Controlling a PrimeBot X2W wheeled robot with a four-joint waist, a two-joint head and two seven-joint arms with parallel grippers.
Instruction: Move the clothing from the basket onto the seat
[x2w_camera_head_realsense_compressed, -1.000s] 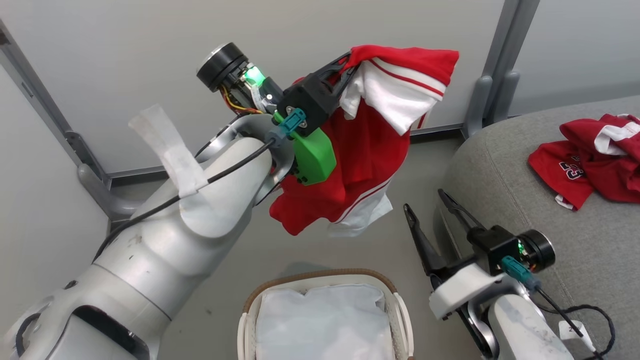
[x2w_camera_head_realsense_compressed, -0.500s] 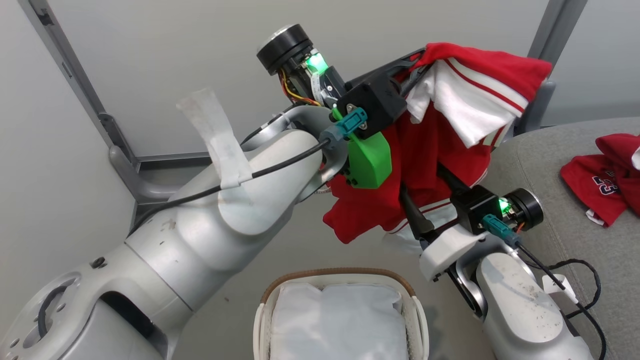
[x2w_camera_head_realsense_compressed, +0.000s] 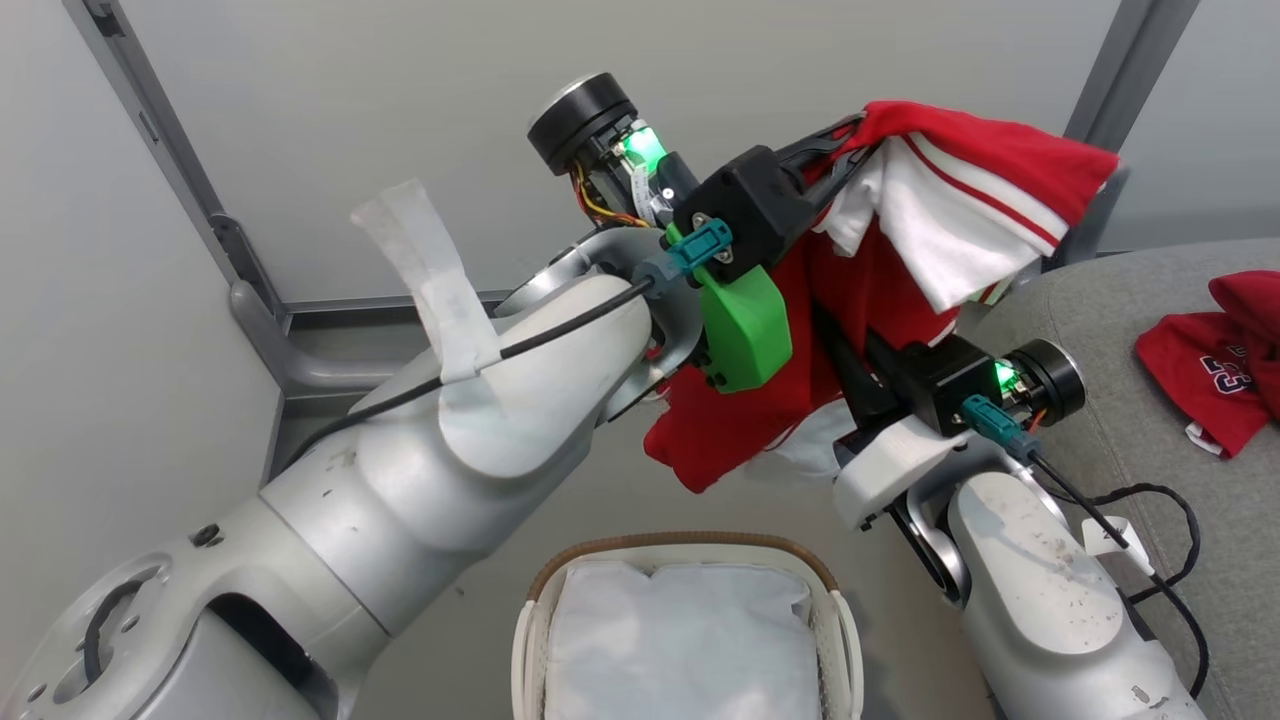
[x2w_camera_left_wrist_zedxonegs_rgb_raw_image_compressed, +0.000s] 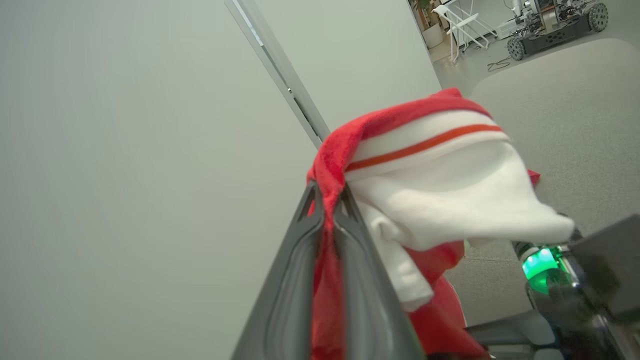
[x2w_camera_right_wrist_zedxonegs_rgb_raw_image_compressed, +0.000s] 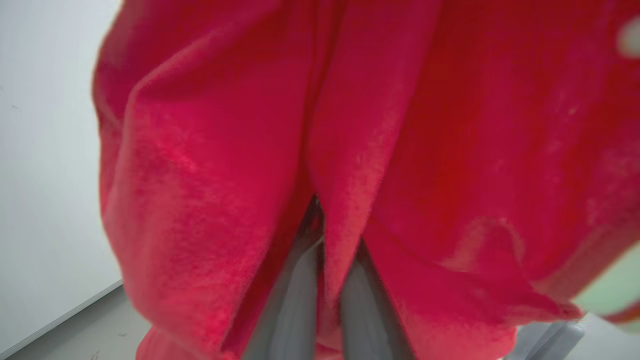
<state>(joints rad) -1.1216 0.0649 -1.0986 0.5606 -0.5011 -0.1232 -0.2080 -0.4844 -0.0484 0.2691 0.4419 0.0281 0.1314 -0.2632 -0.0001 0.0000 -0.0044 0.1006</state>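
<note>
Pale grey wall panels (x2w_camera_head_realsense_compressed: 350, 100) split by slanted metal posts (x2w_camera_head_realsense_compressed: 170, 150); grey floor (x2w_camera_head_realsense_compressed: 600, 495) below.

White perforated basket (x2w_camera_head_realsense_compressed: 690, 538) sat at the bottom edge of the head view, with a brown woven rim and a plain white liner (x2w_camera_head_realsense_compressed: 680, 640) inside. Grey couch (x2w_camera_head_realsense_compressed: 1120, 310) stood just to its right, rounded corner nearest. A red jersey (x2w_camera_head_realsense_compressed: 1195, 370) with lettering lay on the seat, at the frame's right edge.

Red-and-white garment (x2w_camera_head_realsense_compressed: 740, 430) hung in the air above the floor, between basket and couch corner.
- Left gripper (x2w_camera_left_wrist_zedxonegs_rgb_raw_image_compressed: 326, 197) had the top of it: jaws pressed together on a fold of the red hem, a white striped panel draped off to one side of the tips.
- Right gripper (x2w_camera_right_wrist_zedxonegs_rgb_raw_image_compressed: 320, 210) came in lower, from the couch side: fingers nearly together, a fold of red cloth pinched between them.
- In the head view, cloth hid the right gripper's fingertips.

Obstructions:
- The big silver left forearm (x2w_camera_head_realsense_compressed: 480, 400) crossed diagonally in front of wall and floor.
- A strip of pale tape (x2w_camera_head_realsense_compressed: 430, 270) bound a black cable (x2w_camera_head_realsense_compressed: 560, 325) to it.
- The green housing (x2w_camera_head_realsense_compressed: 745, 325) at that wrist covered part of the garment.
- Another black cable (x2w_camera_head_realsense_compressed: 1150, 500) looped over the couch edge by the right arm.

Far off in the left wrist view, past the couch: a white folding chair (x2w_camera_left_wrist_zedxonegs_rgb_raw_image_compressed: 457, 20) and a wheeled machine (x2w_camera_left_wrist_zedxonegs_rgb_raw_image_compressed: 555, 22).
</note>
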